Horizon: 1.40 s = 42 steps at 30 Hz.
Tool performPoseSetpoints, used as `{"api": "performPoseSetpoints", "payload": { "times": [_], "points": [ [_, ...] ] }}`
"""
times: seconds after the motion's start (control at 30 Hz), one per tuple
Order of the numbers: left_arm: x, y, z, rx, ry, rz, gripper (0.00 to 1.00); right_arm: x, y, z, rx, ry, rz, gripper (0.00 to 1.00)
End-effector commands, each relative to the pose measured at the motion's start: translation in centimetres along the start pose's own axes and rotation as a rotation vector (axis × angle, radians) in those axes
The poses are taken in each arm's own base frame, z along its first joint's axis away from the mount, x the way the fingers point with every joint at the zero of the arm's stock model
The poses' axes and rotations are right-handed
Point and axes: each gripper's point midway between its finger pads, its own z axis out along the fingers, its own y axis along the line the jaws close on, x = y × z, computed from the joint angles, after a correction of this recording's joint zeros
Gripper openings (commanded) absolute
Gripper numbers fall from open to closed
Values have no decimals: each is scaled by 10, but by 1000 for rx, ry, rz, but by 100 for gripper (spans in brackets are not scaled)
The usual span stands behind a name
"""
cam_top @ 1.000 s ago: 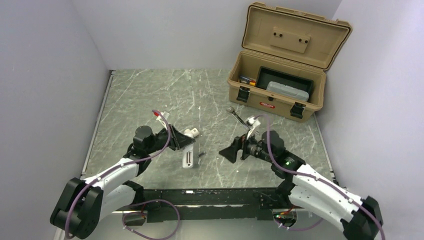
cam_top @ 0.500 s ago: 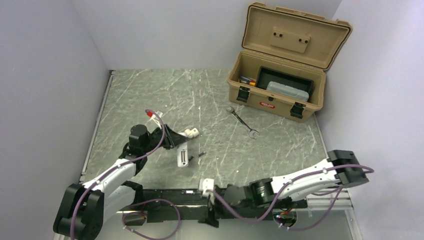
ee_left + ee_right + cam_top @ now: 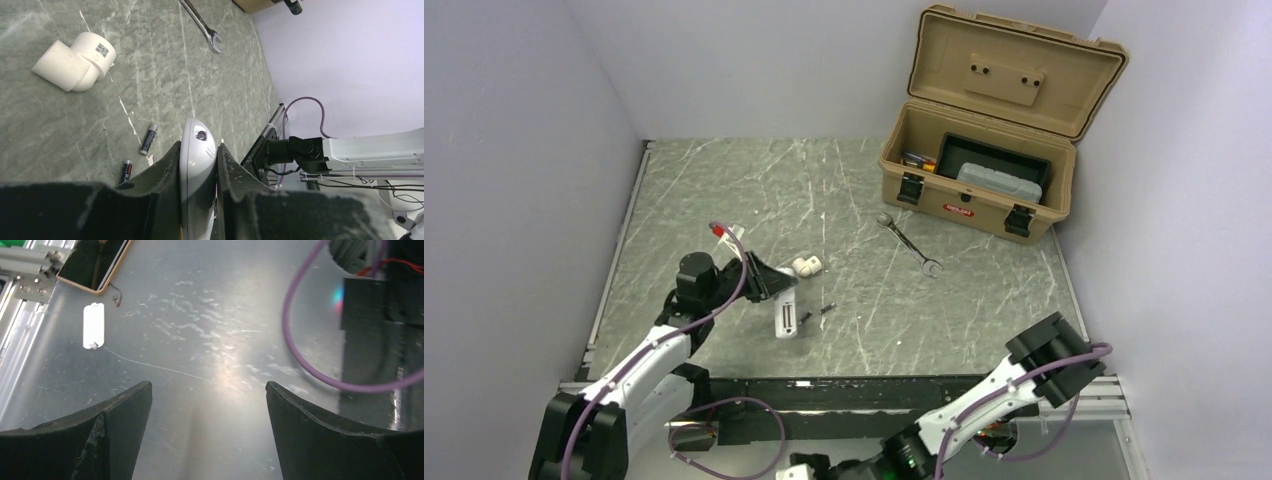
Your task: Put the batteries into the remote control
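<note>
— Holding the handset, as I read the step: the left gripper (image 3: 198,146) is pinched on the remote control (image 3: 198,162), which stands edge-on between the fingers. No cell is loaded yet.
— Where are the batteries (image 3: 148,140)?
— Both are loose on the table (image 3: 724,190), just beside the remote at its 3 o'clock in the top view and slightly apart from each other.
— And the right gripper (image 3: 207,390)?
— Spread wide and holding nothing. It is below the table's near edge, over a metal plate with a small white cover (image 3: 93,325) at its 10 o'clock.
— So the next move?
— My judgement: the right arm must come up and pick one cell end-on, while the left turns the bay upward. The bay looks open.
— Any obstacles?
— The pipe fitting (image 3: 807,266) sits near the remote at 1 o'clock. The wrench (image 3: 909,245) at 2 o'clock and the toolbox (image 3: 969,212) beyond it are well apart.
</note>
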Motion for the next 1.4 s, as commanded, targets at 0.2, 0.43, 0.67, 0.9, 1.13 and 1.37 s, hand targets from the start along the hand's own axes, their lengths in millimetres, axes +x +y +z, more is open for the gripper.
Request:
{"api": "performPoseSetpoints", "payload": {
  "times": [0.2,0.43,0.67,0.9,1.13,1.37],
  "points": [
    [9,-15,-21,17,-12,20,0,-7,71,50,-49,1,-123,83],
    [16,-19,-34,5,-8,49,0,0,108,77,-79,27,-138,81],
    [21,-26,-40,30,-11,52,0,15,132,98,-104,84,-143,78],
    [31,-28,-49,27,0,31,0,18,151,110,-116,105,-119,73],
    [37,-27,-56,18,-15,21,0,27,178,118,-151,149,-87,70],
    [33,-28,-58,14,-50,28,0,41,179,108,-148,192,-23,69]
  ]
}}
